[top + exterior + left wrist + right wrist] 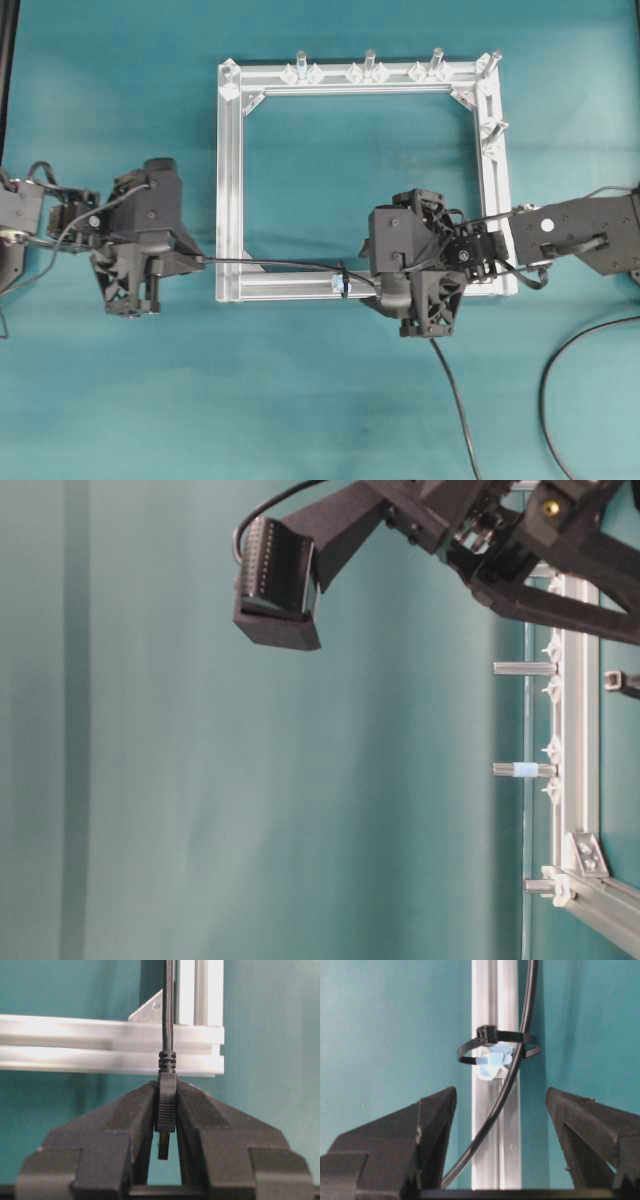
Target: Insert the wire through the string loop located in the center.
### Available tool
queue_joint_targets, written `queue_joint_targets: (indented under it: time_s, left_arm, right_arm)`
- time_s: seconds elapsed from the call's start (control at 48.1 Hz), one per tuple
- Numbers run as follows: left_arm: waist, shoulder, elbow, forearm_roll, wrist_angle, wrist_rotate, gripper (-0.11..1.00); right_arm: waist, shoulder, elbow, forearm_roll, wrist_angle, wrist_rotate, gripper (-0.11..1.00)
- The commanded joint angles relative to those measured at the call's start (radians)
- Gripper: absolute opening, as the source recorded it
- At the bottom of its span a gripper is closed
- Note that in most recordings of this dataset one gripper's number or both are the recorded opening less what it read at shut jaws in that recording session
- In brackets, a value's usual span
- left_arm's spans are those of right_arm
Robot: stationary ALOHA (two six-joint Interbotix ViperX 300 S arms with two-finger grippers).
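Left pincer (166,1125) grips the wire (169,1010) by its plug, so I can draw it through the string loop (499,1050) on the frame's (228,200) near bar; right pincer (500,1125) gapes around it.

The wire (507,1085) crosses the gap between the right tool's (500,1125) fingers.

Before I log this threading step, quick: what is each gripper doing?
Left gripper: shut on the wire, at its plug.
Right gripper: open, holding nothing; the wire passes between its fingers by the string loop.
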Motion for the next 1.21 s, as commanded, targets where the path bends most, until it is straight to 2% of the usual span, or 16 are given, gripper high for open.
queue_joint_targets:
  time_s: [0.0, 0.208, 0.644, 1.06, 1.185]
  left_arm:
    - [-0.003, -0.043, 0.011, -0.002, 0.011, -0.031, 0.14]
    - [-0.002, -0.084, 0.043, 0.0, 0.015, -0.089, 0.14]
    - [-0.002, -0.077, 0.044, 0.0, 0.014, -0.092, 0.14]
    - [-0.002, -0.075, 0.115, -0.002, 0.009, -0.094, 0.14]
    - [-0.002, -0.017, 0.097, -0.002, -0.006, -0.094, 0.14]
  right_arm:
    - [0.002, -0.028, -0.011, -0.002, -0.003, 0.0, 0.74]
    - [0.002, -0.028, -0.011, -0.002, -0.003, 0.0, 0.74]
    - [0.002, -0.028, -0.011, -0.002, -0.002, 0.0, 0.74]
    - [0.002, -0.026, -0.011, -0.002, -0.003, 0.0, 0.74]
    - [0.002, -0.026, -0.011, -0.003, -0.003, 0.0, 0.74]
